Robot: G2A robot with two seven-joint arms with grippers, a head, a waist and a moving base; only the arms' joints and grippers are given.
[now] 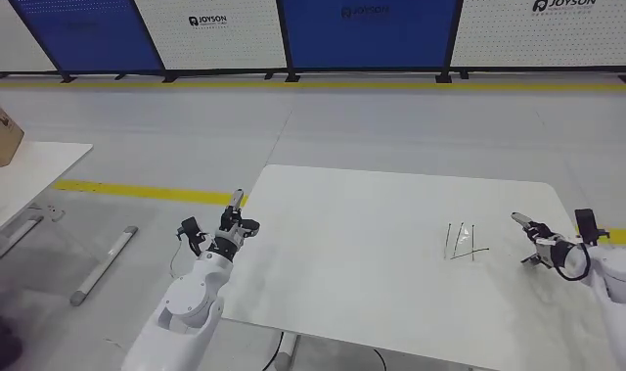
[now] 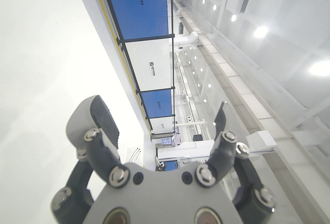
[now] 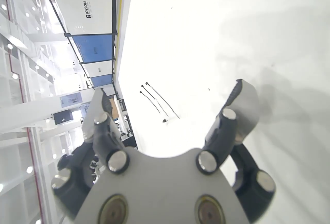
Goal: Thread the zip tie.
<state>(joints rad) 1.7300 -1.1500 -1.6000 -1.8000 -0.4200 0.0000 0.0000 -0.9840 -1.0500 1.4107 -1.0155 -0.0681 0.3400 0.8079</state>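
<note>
- Top view: shows a small cluster of zip ties [image 1: 460,241] lying flat on the white table [image 1: 342,273], toward its right side, with none lifted or held.
- Reads as thin dark strips, each with a small square head at one end. A few are laid roughly parallel, and one more slants across their lower ends.
- Cannot tell at this range whether any tail already sits in a head, though all appear loose and unthreaded.
- Finds the right gripper [image 1: 528,236] near the table's right edge, just beside the cluster, fingers spread wide with nothing between them.
- Faces the zip ties [image 3: 157,101] head-on in the right wrist view, so probably staged as the nearer arm for the first pick.
- Finds the left gripper [image 1: 240,217] at the table's left edge, well apart from the cluster, likewise released and empty.
- Looks across the bare tabletop in the left wrist view, with the zip ties [image 2: 135,154] small and far off.
- Seems parked at opposite edges to leave the middle unobstructed, so threading judged not yet begun.
- Likely awkward to pinch: slim, flat against the surface, springy once raised.
</note>
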